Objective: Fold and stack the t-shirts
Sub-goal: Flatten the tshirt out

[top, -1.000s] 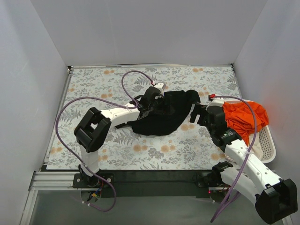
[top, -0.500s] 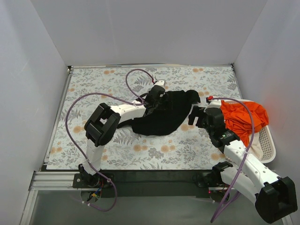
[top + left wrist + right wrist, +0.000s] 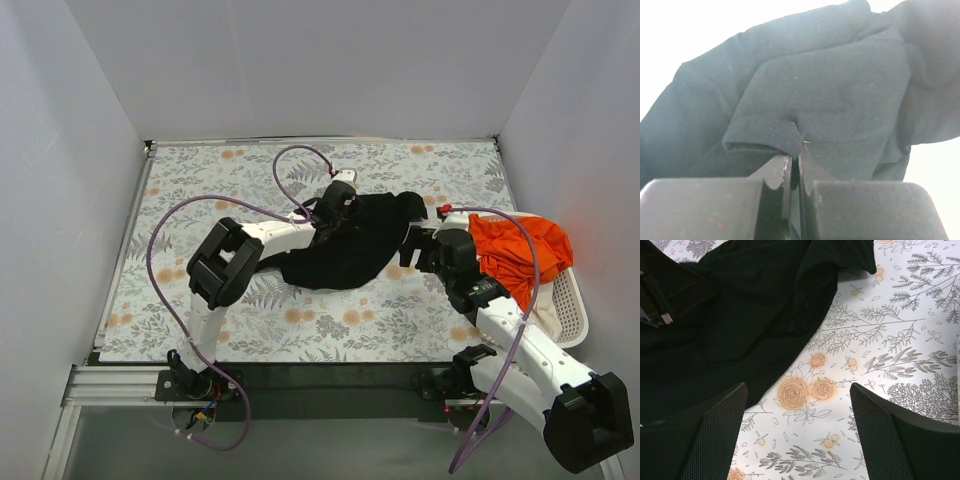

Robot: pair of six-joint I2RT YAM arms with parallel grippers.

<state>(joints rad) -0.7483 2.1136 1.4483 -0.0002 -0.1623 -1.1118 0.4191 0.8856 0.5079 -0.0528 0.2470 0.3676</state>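
Left gripper (image 3: 795, 159) pinches a black shirt (image 3: 840, 95) fold; cloth looks limp, light, so take hems. Right gripper (image 3: 797, 395) wide open, empty.

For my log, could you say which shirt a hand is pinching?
The black t-shirt, pinched by the left hand; the orange t-shirt sits in the basket.

The surface (image 3: 200, 190) is pale, printed with grey ferns and leaves and small orange roses. Toward its far edge lies a plain black t-shirt (image 3: 350, 250), dark all over. At the right edge, an orange t-shirt (image 3: 515, 250) fills a white slatted basket (image 3: 572, 300), with a bit of cream cloth (image 3: 545, 318) beside it. The cables (image 3: 150, 262) are purple.
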